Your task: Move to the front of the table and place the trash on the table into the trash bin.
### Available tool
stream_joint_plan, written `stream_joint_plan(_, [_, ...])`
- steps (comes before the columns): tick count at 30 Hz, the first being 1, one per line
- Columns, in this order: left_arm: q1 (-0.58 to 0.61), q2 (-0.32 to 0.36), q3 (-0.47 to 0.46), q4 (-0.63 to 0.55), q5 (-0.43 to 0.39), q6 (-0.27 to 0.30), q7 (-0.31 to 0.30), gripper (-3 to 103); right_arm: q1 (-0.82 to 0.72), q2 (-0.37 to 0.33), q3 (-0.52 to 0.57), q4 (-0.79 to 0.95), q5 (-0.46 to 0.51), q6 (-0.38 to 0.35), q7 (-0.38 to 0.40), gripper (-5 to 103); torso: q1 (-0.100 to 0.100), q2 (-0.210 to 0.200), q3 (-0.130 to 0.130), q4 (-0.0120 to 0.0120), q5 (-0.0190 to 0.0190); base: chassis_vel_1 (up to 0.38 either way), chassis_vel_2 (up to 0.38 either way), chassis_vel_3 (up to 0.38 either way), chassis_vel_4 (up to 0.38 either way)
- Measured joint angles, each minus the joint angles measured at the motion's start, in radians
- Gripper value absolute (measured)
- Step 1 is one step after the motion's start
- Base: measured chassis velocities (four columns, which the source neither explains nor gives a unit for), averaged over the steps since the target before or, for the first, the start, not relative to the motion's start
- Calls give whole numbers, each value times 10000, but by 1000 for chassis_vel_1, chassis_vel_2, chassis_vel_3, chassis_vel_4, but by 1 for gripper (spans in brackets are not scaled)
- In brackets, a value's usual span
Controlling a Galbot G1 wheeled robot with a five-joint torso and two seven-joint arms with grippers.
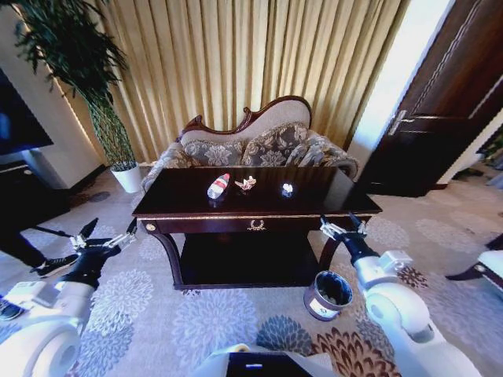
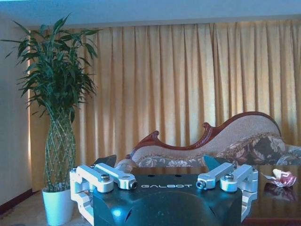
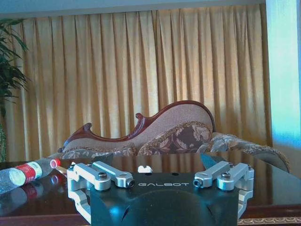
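Note:
The dark glossy table [image 1: 314, 206] stands straight ahead on the patterned carpet. On its top lies the trash: a clear bottle with a red label [image 1: 218, 186] [image 3: 26, 173], a crumpled wrapper [image 1: 246, 184] [image 2: 282, 177] and a small white paper wad [image 1: 287, 188] [image 3: 145, 168]. On the floor by the table's front right leg is the round dark trash bin [image 1: 328, 294]. My left gripper [image 1: 110, 229] [image 2: 160, 165] hangs open short of the table's left end. My right gripper [image 1: 339, 221] [image 3: 157, 164] is open at the front right corner, above the bin. Both are empty.
A carved sofa [image 1: 259, 145] sits right behind the table against the gold curtain [image 1: 236, 55]. A tall plant in a white pot [image 1: 126, 177] stands at the back left. A dark door [image 1: 448, 102] is at the right. A dark cabinet [image 1: 23, 188] lines the left wall.

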Motion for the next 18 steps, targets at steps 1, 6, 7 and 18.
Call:
stream_joint_plan(1, [-4, 9, -6, 10, 4, -3, 0, 100, 42, -6, -21, -56, 0, -10, 11, 100, 0, 0, 0, 2, 0, 0, 0, 0, 0])
stream_joint_plan(6, [-48, 19, 21, 49, 11, -9, -4, 100, 75, -6, -39, -338, -8, -14, 15, 100, 0, 0, 0, -3, 3, -6, 7, 14, -6])
stream_joint_plan(7, [-58, 19, 47, 58, 18, -9, -3, 100, 100, -6, -36, -411, -16, -14, 13, 100, -1, 0, -1, -1, 2, -72, 62, 72, -50])
stream_joint_plan(18, [-58, 29, 93, 99, 54, -8, 18, 100, 140, 3, -89, -654, -119, -13, -28, 100, 1, -2, 2, 0, 1, -103, 106, 106, -101])
